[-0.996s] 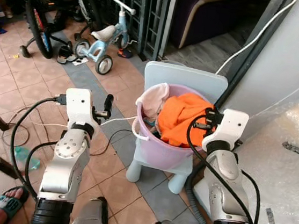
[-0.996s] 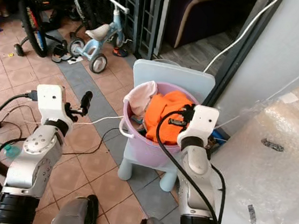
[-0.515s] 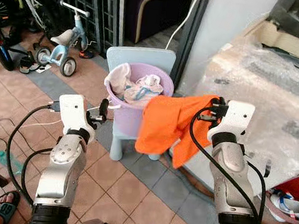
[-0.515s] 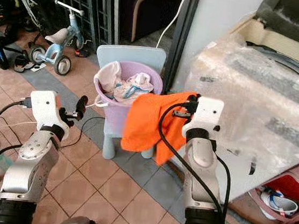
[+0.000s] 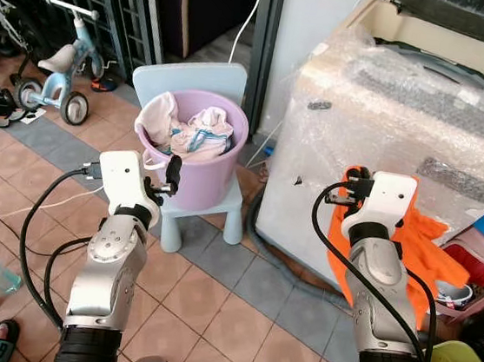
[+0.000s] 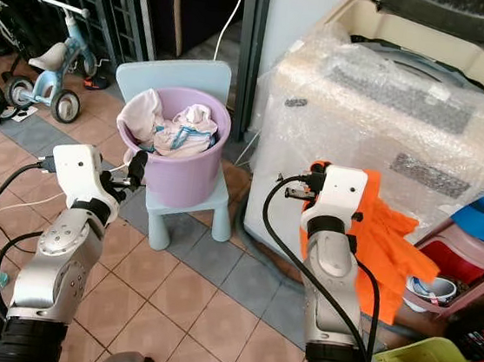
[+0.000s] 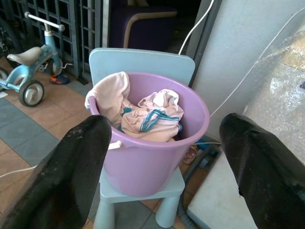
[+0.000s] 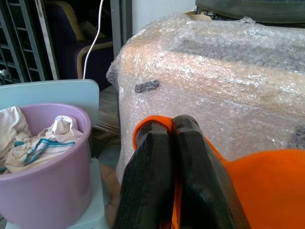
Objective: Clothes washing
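Here the right hand (image 8: 171, 167) pinches an orange garment (image 5: 410, 239), seemingly half hidden behind its arm.

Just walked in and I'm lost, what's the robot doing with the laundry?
The right gripper is shut on an orange garment, held before the bubble-wrapped washing machine. The left gripper hangs open near the purple plastic bucket on a pale blue child's chair, with light clothes inside.

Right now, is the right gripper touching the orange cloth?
Touching. The right wrist view shows the right gripper with its fingers shut on the orange cloth, fabric pinched between them.
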Robot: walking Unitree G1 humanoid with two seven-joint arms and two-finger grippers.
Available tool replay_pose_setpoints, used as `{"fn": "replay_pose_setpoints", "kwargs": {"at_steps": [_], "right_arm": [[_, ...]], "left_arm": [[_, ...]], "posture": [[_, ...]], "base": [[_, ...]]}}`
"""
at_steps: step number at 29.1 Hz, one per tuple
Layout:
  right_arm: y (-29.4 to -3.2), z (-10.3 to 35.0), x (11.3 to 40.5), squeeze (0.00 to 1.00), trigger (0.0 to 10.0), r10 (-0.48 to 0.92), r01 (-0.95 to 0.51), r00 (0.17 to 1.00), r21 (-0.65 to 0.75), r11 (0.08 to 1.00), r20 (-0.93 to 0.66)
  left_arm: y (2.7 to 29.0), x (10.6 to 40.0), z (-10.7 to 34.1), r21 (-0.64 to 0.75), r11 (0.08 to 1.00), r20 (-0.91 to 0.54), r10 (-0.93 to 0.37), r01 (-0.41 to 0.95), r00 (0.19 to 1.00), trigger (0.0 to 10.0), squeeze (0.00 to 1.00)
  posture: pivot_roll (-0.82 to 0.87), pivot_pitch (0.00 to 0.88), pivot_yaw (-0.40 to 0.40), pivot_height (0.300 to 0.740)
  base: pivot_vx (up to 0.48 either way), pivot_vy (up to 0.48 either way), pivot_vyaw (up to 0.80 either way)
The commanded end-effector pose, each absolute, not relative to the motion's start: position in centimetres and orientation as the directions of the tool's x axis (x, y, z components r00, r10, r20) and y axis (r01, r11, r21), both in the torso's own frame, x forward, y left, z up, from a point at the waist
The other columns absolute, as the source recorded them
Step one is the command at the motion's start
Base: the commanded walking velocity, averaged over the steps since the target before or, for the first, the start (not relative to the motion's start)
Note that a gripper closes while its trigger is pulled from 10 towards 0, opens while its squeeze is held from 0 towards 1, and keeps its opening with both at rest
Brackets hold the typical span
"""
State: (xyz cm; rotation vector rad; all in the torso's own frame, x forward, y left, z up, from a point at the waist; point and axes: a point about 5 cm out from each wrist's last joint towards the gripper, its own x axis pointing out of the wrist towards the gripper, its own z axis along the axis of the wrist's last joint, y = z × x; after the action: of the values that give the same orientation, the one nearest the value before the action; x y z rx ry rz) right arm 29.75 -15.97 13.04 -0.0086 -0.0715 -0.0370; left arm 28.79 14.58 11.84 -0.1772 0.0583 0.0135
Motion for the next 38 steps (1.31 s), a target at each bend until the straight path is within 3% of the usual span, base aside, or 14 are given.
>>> {"fn": "replay_pose_setpoints", "kwargs": {"at_steps": [1, 16, 23, 34, 36, 38], "right_arm": [[-15.4, 14.6, 30.1, 0.0, 10.0, -0.006, 0.009, 0.99, -0.024, 1.0, 0.142], [-17.3, 23.1, 36.0, 0.0, 10.0, 0.034, 0.026, 0.924, -0.152, 0.988, 0.381], [-16.5, 26.5, 38.1, 0.0, 10.0, 0.155, -0.058, 0.892, -0.232, 0.971, 0.424], [-12.4, 33.4, 40.3, 0.0, 10.0, 0.429, -0.247, 0.773, -0.401, 0.882, 0.468], [-11.9, 34.0, 40.3, 0.0, 10.0, 0.446, -0.261, 0.758, -0.406, 0.876, 0.475], [-9.4, 35.4, 40.1, 0.0, 10.0, 0.486, -0.34, 0.704, -0.354, 0.871, 0.518]], "left_arm": [[14.6, 28.7, 11.8, -0.183, 0.983, -0.057, 0.007, -0.018, 0.998, 10.0, 0.0], [14.4, 28.7, 11.7, -0.19, 0.981, -0.05, 0.011, -0.021, 0.999, 10.0, 0.0], [13.8, 28.7, 11.4, -0.218, 0.975, -0.079, 0.011, -0.028, 0.997, 10.0, 0.0], [14.0, 28.6, 11.1, -0.202, 0.978, -0.109, 0.037, -0.059, 0.993, 10.0, 0.0], [14.0, 28.6, 11.1, -0.189, 0.98, -0.109, 0.042, -0.062, 0.993, 10.0, 0.0], [14.0, 28.4, 11.1, -0.179, 0.981, -0.109, 0.058, -0.077, 0.992, 10.0, 0.0]], "posture": [[-0.02, 0.065, -0.012, 0.74], [-0.01, 0.063, -0.024, 0.74], [-0.01, 0.063, -0.024, 0.74], [0.0, 0.075, -0.03, 0.74], [0.0, 0.075, -0.036, 0.74], [0.0, 0.073, -0.04, 0.74]], "base": [[0.454, 0.0, 0.0], [0.463, 0.0, -0.68], [0.372, 0.233, -0.8], [0.245, 0.387, -0.8], [0.0, 0.0, -0.8], [0.0, 0.0, -0.8]]}}
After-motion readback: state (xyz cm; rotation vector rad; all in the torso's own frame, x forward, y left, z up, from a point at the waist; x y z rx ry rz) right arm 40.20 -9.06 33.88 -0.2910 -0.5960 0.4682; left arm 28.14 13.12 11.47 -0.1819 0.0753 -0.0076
